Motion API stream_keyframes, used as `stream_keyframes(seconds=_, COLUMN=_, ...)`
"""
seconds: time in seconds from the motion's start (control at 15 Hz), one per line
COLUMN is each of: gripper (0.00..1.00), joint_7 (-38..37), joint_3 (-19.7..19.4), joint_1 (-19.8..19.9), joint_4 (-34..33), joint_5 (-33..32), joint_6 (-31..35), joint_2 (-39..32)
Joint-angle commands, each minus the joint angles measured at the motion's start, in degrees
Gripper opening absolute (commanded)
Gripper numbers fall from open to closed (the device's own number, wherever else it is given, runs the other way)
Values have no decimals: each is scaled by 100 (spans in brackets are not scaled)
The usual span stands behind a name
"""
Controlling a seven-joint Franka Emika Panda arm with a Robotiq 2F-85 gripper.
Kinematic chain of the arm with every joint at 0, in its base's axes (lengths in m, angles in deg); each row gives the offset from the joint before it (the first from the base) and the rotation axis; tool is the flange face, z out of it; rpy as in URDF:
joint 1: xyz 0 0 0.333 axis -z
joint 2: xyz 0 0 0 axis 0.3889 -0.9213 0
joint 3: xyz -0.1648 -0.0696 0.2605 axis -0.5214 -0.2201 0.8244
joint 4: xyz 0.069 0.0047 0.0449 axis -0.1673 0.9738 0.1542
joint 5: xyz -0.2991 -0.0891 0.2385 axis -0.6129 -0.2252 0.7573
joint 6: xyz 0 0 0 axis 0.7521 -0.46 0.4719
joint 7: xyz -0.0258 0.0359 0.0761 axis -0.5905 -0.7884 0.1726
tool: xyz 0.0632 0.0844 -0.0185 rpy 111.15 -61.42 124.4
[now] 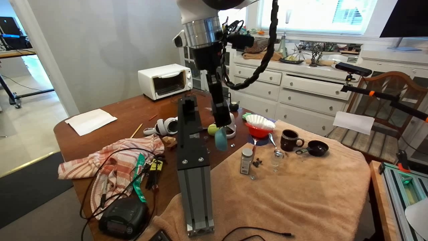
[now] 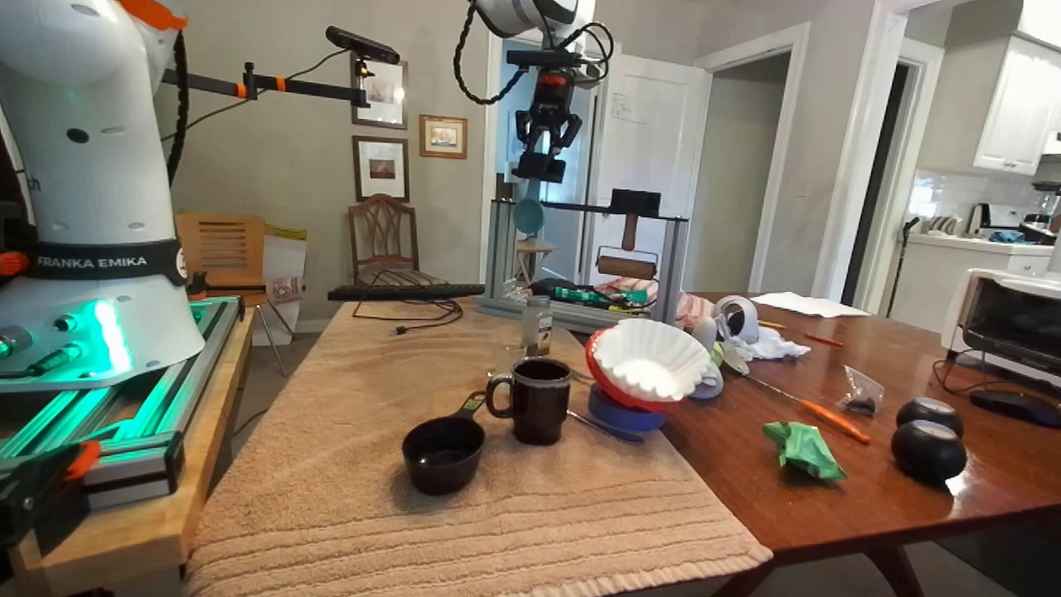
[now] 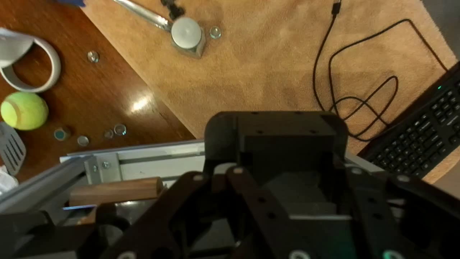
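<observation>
My gripper [image 2: 543,159] is shut on a black block [image 3: 287,124], which fills the space between its fingers in the wrist view. From the block hangs a teal spoon [image 2: 529,217], pointing down; it shows in both exterior views and is hidden in the wrist view. Close beside the spoon stands a grey metal rack [image 1: 196,201] with a black top plate [image 1: 189,147]. Another black block [image 2: 637,201] sits on that plate, with a wooden-handled roller [image 2: 627,265] hanging beneath it. Whether the spoon touches the rack cannot be told.
A tan towel [image 2: 373,531] bears a dark mug [image 2: 540,402], a black measuring cup [image 2: 443,456] and a lidded jar [image 1: 246,162]. A red dripper [image 1: 258,131] holds a white filter. Nearby lie a tennis ball [image 3: 24,110], a keyboard [image 3: 424,133] and a striped cloth [image 1: 110,157].
</observation>
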Motion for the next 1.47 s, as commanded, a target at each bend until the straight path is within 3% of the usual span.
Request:
stream_keyframes(seconds=0.0, gripper=22, joint_7=-776, joint_3=-239, joint_1=115, joint_4=412, joint_5=94, joint_6=-166, joint_2=391)
stream_keyframes(seconds=0.4, gripper=22, joint_7=-2161, joint_3=-601, joint_1=276, joint_4=554, joint_5=216, joint_6=-49, joint_2=484)
stream_keyframes(seconds=0.47, gripper=47, joint_7=-1711, joint_3=-541, joint_1=262, joint_4=341, joint_5=88, joint_6=-117, joint_2=329)
stream_keyframes(seconds=0.67, gripper=47, joint_7=-2010, joint_3=-601, joint_1=280, joint_4=362, joint_5=118, joint_6=-116, joint_2=338)
stream_keyframes(seconds=0.73, gripper=22, joint_7=-2048, joint_3=-601, joint_1=278, joint_4=363, joint_5=122, joint_6=-116, joint_2=339)
stream_keyframes(seconds=0.87, gripper=22, joint_7=-2825, joint_3=-689, joint_1=317, joint_4=-57, joint_5=461, joint_6=-293, joint_2=-10)
stream_keyframes(seconds=1.4, gripper=22, joint_7=-4281, joint_3=-1080, joint_1=679, joint_4=-1619, joint_5=1292, joint_6=-314, joint_2=-1168)
